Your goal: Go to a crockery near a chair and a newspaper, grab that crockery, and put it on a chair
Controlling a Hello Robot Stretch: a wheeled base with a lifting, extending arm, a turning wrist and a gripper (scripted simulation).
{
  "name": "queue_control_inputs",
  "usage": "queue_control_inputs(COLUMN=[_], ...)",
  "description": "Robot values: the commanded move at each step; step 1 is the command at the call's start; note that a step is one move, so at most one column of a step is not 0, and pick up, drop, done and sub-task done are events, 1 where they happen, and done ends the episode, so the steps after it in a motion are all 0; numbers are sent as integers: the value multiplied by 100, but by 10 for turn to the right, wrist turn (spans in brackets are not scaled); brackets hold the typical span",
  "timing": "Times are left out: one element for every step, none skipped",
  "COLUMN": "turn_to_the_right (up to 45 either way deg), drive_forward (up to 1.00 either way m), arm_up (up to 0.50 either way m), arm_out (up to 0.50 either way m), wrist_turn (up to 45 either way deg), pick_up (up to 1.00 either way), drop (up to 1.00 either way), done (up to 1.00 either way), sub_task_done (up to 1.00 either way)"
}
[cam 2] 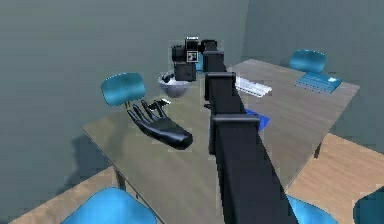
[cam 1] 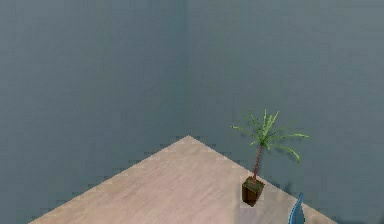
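Observation:
A rounded grey bowl (cam 2: pixel 177 86) rests on the grey-brown table (cam 2: pixel 300 115) near its far left corner. My arm (cam 2: pixel 232 135) rises as a dark bar from the bottom edge toward it. The gripper (cam 2: pixel 181 60) sits at the arm's far end, just above the bowl in the picture, beside a white marked square. With the bowl right there on the table, I cannot tell whether the gripper holds anything. A blue chair (cam 2: pixel 127 90) stands behind the table's left corner. A flat white thing like a newspaper (cam 2: pixel 250 88) lies right of the arm.
A black curved object (cam 2: pixel 160 124) lies on the table left of the arm. A blue flat item (cam 2: pixel 318 82) lies at the table's far right, with more blue chairs (cam 2: pixel 305 61), (cam 2: pixel 100 208) around. Ahead, a potted palm (cam 1: pixel 262 160) stands by the right wall.

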Motion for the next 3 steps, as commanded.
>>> queue_control_inputs(turn_to_the_right=[0, 0, 0], drive_forward=[0, 0, 0], arm_up=[0, 0, 0], arm_out=[0, 0, 0], wrist_turn=[-450, -450, -330], pick_up=[0, 0, 0], drop=[0, 0, 0], done=[0, 0, 0], sub_task_done=[0, 0, 0])
